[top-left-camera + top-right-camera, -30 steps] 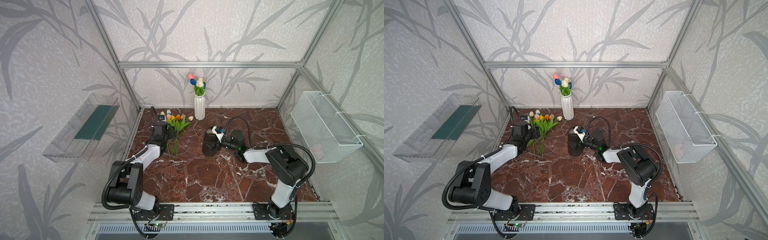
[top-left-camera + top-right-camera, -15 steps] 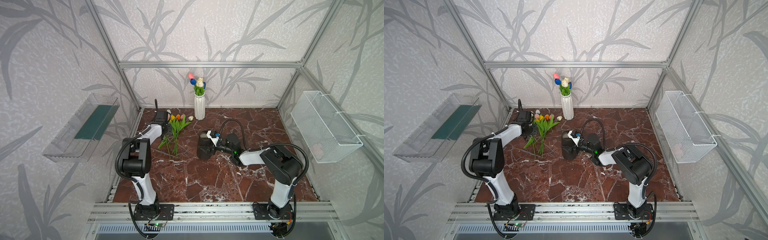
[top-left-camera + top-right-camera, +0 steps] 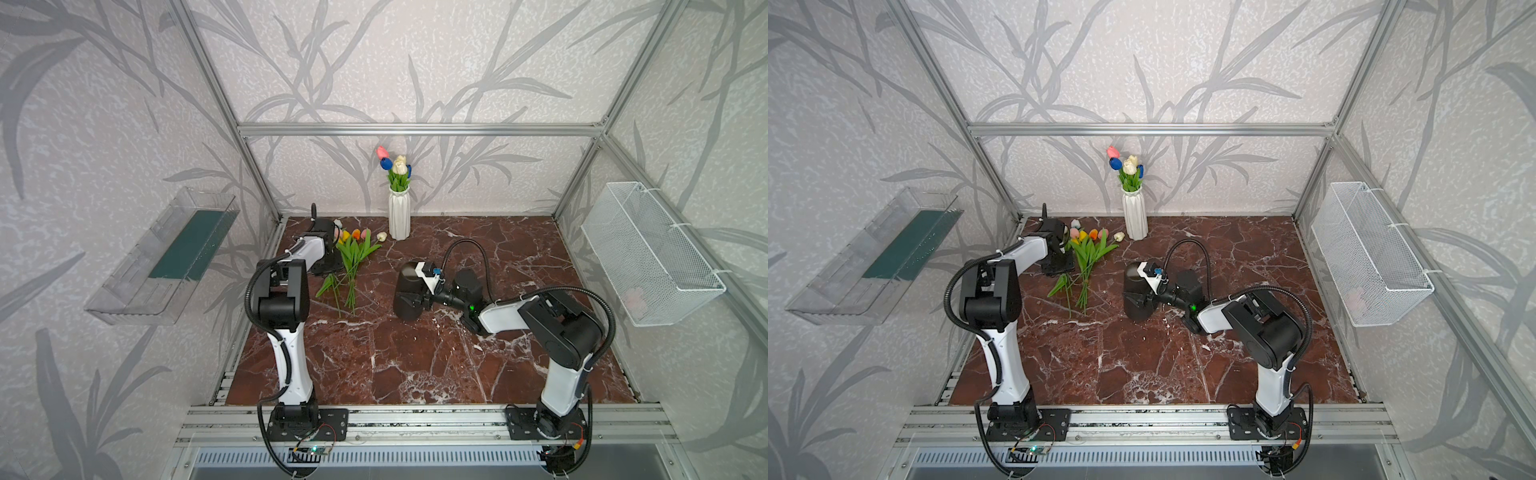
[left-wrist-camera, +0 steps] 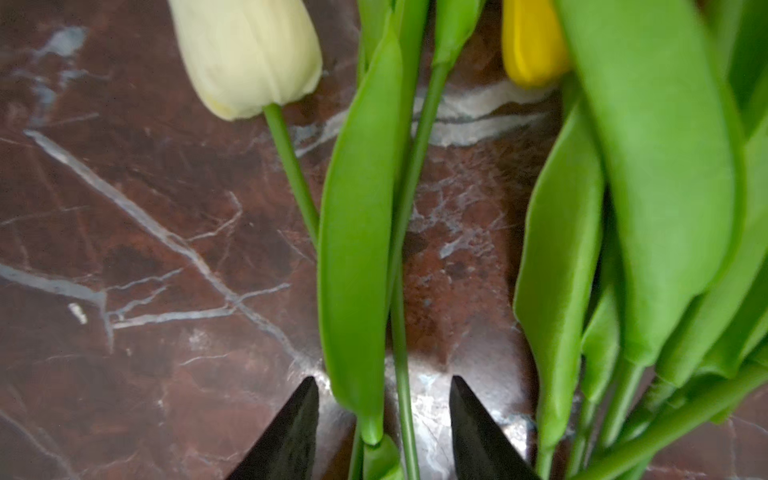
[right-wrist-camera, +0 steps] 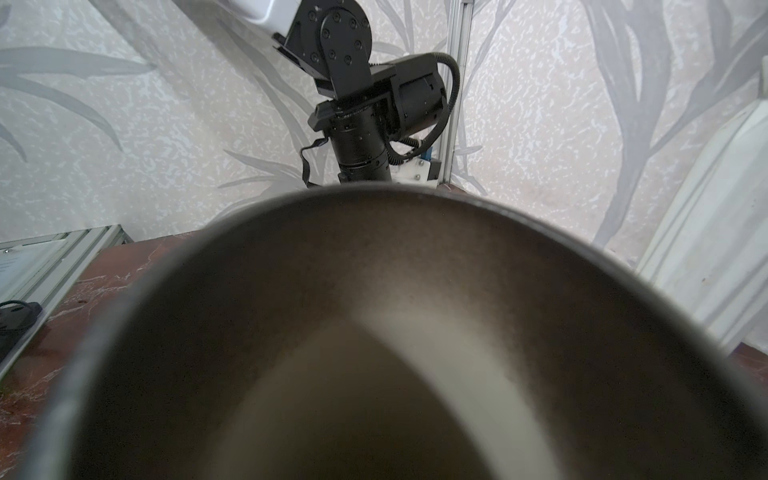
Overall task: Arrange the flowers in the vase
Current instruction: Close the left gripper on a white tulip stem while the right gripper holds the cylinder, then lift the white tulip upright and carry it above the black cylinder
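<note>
Where the flowers [image 3: 353, 253] lie on the table [image 3: 415, 365] in both top views, your left claw [image 3: 328, 268] is beside their stems and your right claw [image 3: 412, 297] grips a dark pot [image 3: 403, 311]; in the left wrist view the fingers [image 4: 291, 432] stand apart around one stem [image 4: 401, 332]; the right wrist view shows mostly the pot's inside

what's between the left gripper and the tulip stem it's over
Nothing visible blocks it: in the left wrist view the open left gripper straddles a thin stem on the marble table. A leaf lies beside that stem inside the gap, so it would likely get pinched too. The right gripper, holding a dark container, is clear.
</note>
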